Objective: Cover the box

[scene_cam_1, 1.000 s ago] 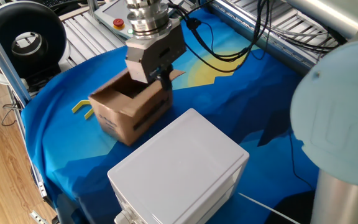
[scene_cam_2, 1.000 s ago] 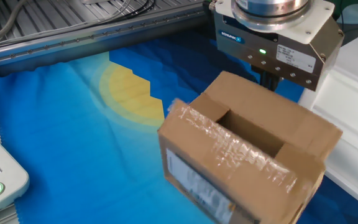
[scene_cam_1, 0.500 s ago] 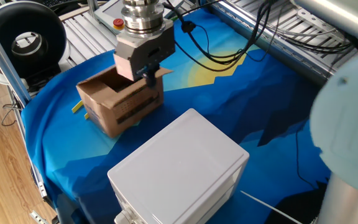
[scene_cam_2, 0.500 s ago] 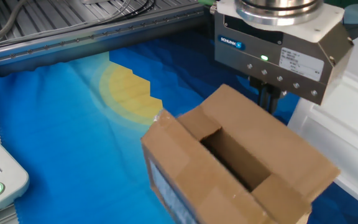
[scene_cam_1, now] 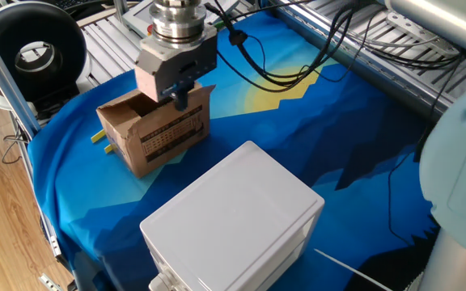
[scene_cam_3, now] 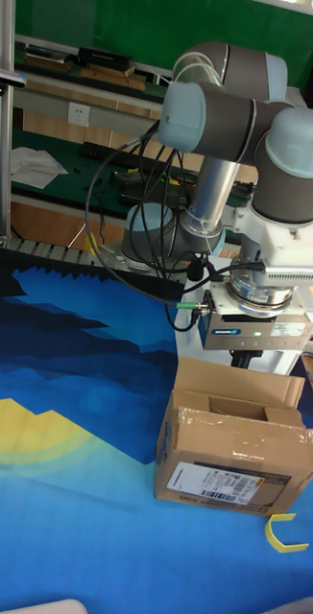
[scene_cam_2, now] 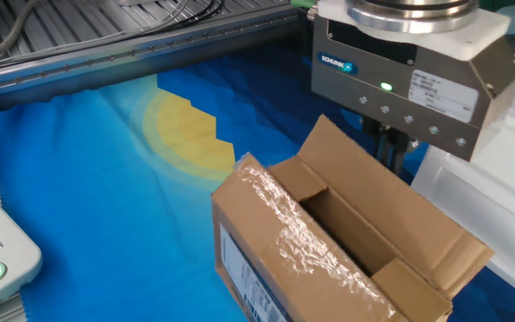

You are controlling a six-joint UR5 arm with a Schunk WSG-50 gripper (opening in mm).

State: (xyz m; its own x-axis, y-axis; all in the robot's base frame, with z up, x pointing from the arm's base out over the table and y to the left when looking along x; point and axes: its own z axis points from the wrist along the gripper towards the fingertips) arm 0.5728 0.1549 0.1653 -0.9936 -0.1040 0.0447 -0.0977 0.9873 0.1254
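The box (scene_cam_1: 156,137) is a brown cardboard carton with black print on its side, standing on the blue cloth with its top open. In the other fixed view the box (scene_cam_2: 329,250) shows a taped front flap and a far flap tilted upward. My gripper (scene_cam_1: 181,99) hangs over that far edge with its fingers (scene_cam_2: 390,148) close together on the raised flap. In the tall fixed view my gripper (scene_cam_3: 243,363) is right behind the box (scene_cam_3: 235,451), its tips hidden by the rear flap.
A large white plastic box (scene_cam_1: 233,218) stands close beside the carton, toward the table's front. A small yellow piece (scene_cam_3: 283,535) lies on the cloth by the carton's corner. Black cables (scene_cam_1: 290,65) trail from the arm over the cloth.
My gripper has moved left across the one fixed view, and the box has slid and turned with it. Its printed side now faces that camera, and the raised flap stands more upright.
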